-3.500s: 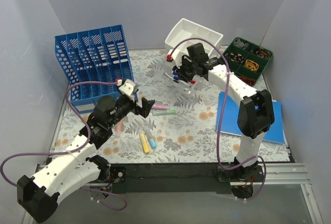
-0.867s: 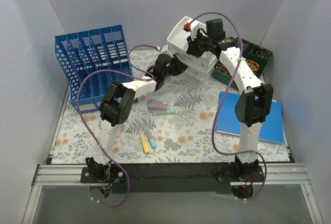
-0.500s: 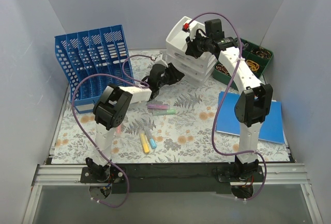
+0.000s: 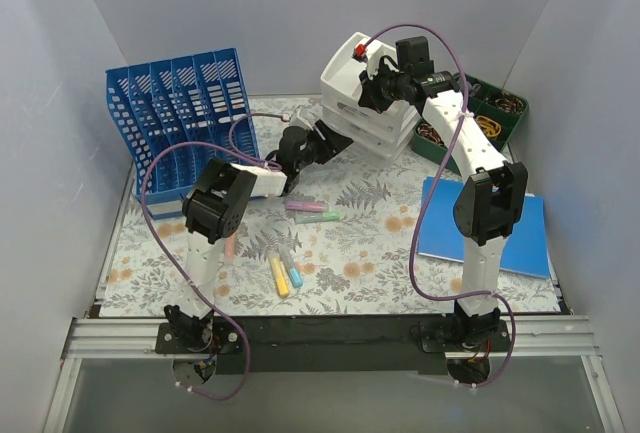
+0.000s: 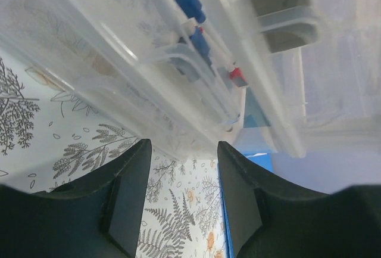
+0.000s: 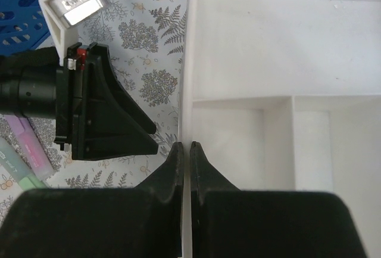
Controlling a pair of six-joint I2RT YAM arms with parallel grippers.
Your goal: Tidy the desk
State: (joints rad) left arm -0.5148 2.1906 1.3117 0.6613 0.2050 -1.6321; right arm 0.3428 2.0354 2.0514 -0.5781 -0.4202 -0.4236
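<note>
The desk (image 4: 380,243) has a pale fern-and-flower print. At its back stands a stack of clear trays (image 4: 372,135) with a white divided tray (image 4: 352,61) tilted on top. My right gripper (image 4: 373,91) is shut on the white tray's (image 6: 268,61) front rim, its jaws (image 6: 185,151) pinching the thin wall. My left gripper (image 4: 325,141) is open just left of the stack. In the left wrist view its fingers (image 5: 128,204) are spread below a clear tray (image 5: 149,49) holding blue and red pens, with nothing between them. The left gripper (image 6: 107,115) also shows in the right wrist view.
A blue file rack (image 4: 180,123) stands at the back left and a green organizer (image 4: 480,113) at the back right. A blue notebook (image 4: 500,223) lies at the right. Pastel highlighters (image 4: 310,211) and markers (image 4: 283,275) lie loose mid-desk.
My left gripper has opened and drawn back a little leftward from the clear tray stack. The right gripper stays shut on the white tray's rim.
</note>
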